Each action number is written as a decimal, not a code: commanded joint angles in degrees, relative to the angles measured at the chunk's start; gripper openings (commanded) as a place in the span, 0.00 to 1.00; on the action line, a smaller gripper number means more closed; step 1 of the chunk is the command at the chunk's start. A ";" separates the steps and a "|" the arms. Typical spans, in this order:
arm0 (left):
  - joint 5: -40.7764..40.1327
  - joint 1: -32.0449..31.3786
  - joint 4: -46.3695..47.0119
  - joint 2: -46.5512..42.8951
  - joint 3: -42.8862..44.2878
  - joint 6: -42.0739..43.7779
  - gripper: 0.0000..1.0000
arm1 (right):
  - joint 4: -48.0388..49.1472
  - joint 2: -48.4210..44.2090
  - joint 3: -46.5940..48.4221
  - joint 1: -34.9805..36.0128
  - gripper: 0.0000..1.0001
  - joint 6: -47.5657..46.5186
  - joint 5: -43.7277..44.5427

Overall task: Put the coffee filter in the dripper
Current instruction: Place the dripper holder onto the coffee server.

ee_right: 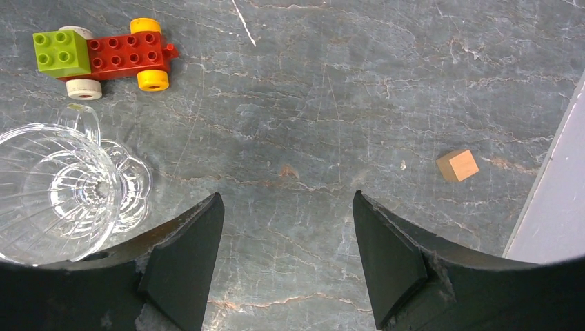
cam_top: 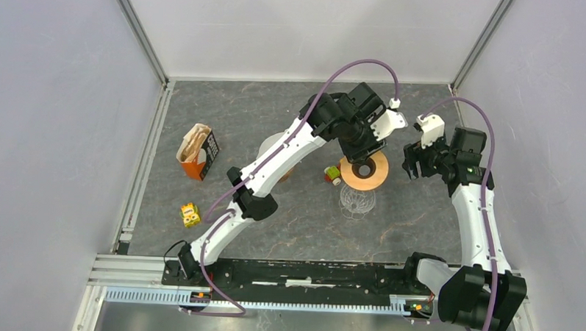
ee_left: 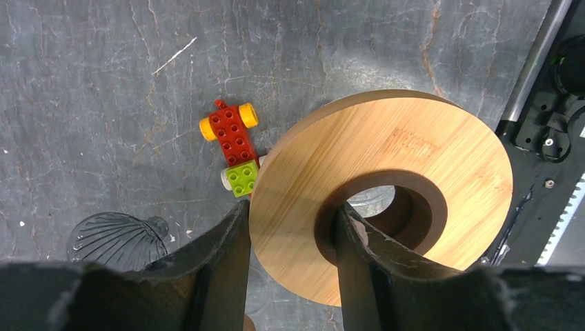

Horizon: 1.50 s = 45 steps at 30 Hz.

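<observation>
Glass dripper [cam_top: 356,201], ribbed, slick and breakable, stands toward the near edge of the surface [cam_top: 288,231]; its handle [ee_right: 81,118] looks the safest hold. Left end effector [ee_left: 291,210] pinches the stiff wooden ring [ee_left: 414,152], one finger through the hole. Right end effector [ee_right: 286,200] gapes wide, empty. Coffee filter: cannot tell where.

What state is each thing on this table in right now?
Wooden ring: held by the left jaws, one inside its hole.
Glass dripper: empty, no filter in it.
Filter bag: open at the top.
Toy car: studs up on the table.
Right jaws: open, holding nothing.
</observation>
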 commanded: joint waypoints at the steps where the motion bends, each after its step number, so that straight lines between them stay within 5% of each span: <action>1: 2.65 -0.78 1.89 -5.71 2.63 -3.93 0.11 | 0.82 -0.26 0.39 -0.28 0.76 0.14 -1.46; 12: -18.25 -11.82 6.14 -13.95 -2.14 -5.56 0.10 | 2.01 -0.24 -1.38 -0.25 0.76 0.80 -4.52; 25: -14.33 -12.22 4.26 -22.67 -26.70 -5.51 0.09 | 2.67 -0.85 -2.68 -0.32 0.75 0.71 -5.75; 36: -9.63 -7.35 4.55 -20.98 -29.54 -6.54 0.09 | 3.32 -1.66 -4.20 -0.33 0.76 0.45 -6.11; 45: -5.94 -1.97 18.81 -25.13 -43.02 -9.52 0.09 | 3.49 -1.79 -4.46 -0.31 0.76 0.62 -6.63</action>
